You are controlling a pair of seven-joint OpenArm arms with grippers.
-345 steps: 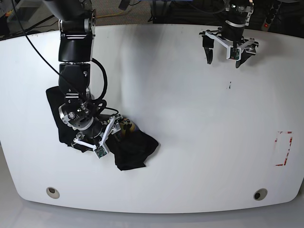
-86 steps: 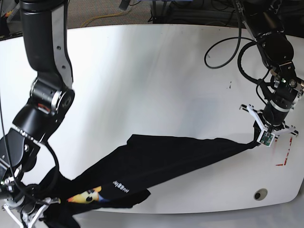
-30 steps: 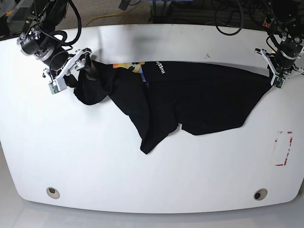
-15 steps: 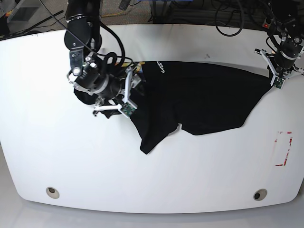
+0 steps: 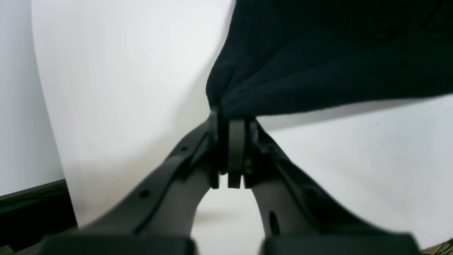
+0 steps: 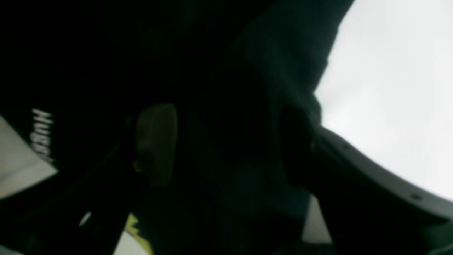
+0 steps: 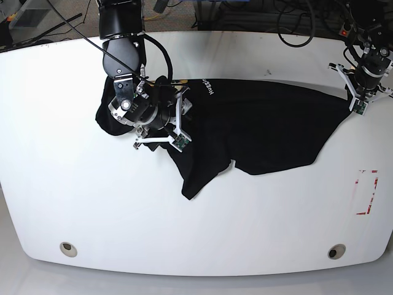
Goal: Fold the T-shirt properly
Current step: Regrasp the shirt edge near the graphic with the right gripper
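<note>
The T-shirt (image 7: 258,126) is spread in a rumpled sheet across the far half of the table (image 7: 196,227), with one loose flap trailing toward the table's near edge. The white lettering (image 7: 207,88) is seen at the shirt's far edge, just beside the right gripper (image 7: 164,120).

One corner of the shirt is pinched in the left gripper (image 7: 358,98) at the shirt's outermost point, toward the red tape mark (image 7: 366,192) side of the table; in the left wrist view the fingers (image 5: 236,141) are pressed together with the cloth (image 5: 318,63) bunched between them. The right gripper is lowered over the opposite end of the shirt, and in the right wrist view its pads (image 6: 155,141) are parted with dark cloth (image 6: 226,106) lying between and around them; nothing is clamped there as far as can be made out.

The step in hand is judged to be spreading, not folding: the garment is not yet laid flat, and the right end is being taken up anew. For the next move, a firm pinch on an edge or shoulder near the lettering is called for, followed by a pull away from the left gripper's corner so that wrinkles and the trailing flap are drawn out.
</note>
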